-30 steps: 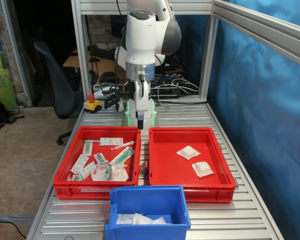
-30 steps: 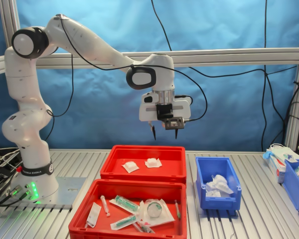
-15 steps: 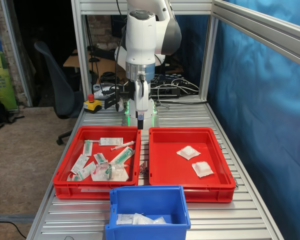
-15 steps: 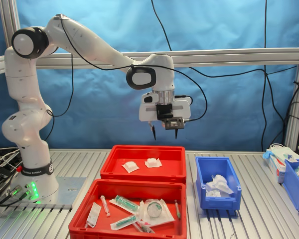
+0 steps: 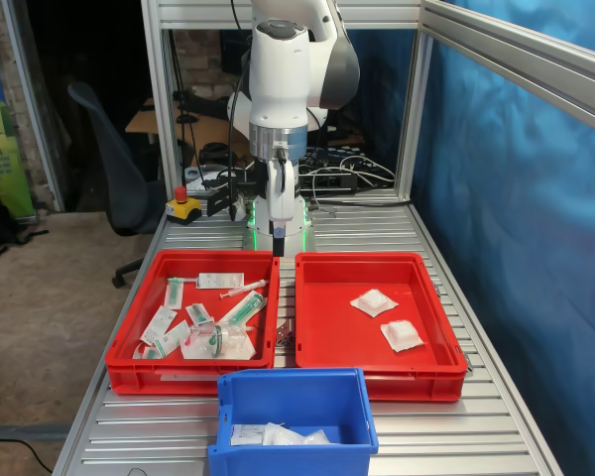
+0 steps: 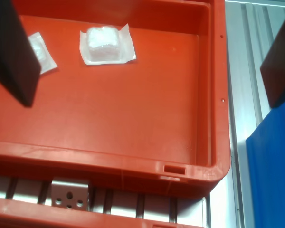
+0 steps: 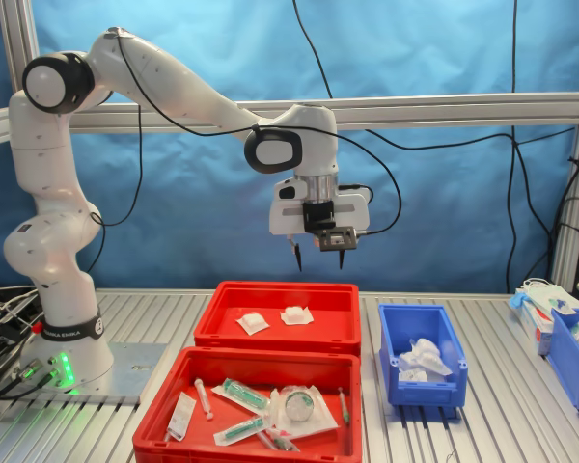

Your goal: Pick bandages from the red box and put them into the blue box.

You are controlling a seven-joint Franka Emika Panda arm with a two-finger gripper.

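Partway through: 2 bandages left in the red box, some already across.

We see the hand (image 7: pixel 318 258) hanging high over the red box (image 7: pixel 275 333), fingers spread wide and holding nothing. 2 bandages (image 7: pixel 253 322) (image 7: pixel 295 314) lie apart on its floor. The blue box (image 7: pixel 421 384) holds white wrapped pieces, probably bandages, though we can't count them. Next pick not yet begun.

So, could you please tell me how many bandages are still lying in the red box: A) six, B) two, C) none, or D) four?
B: in the first exterior view the red box holds just two bandages, one nearer the arm and one nearer the blue box.
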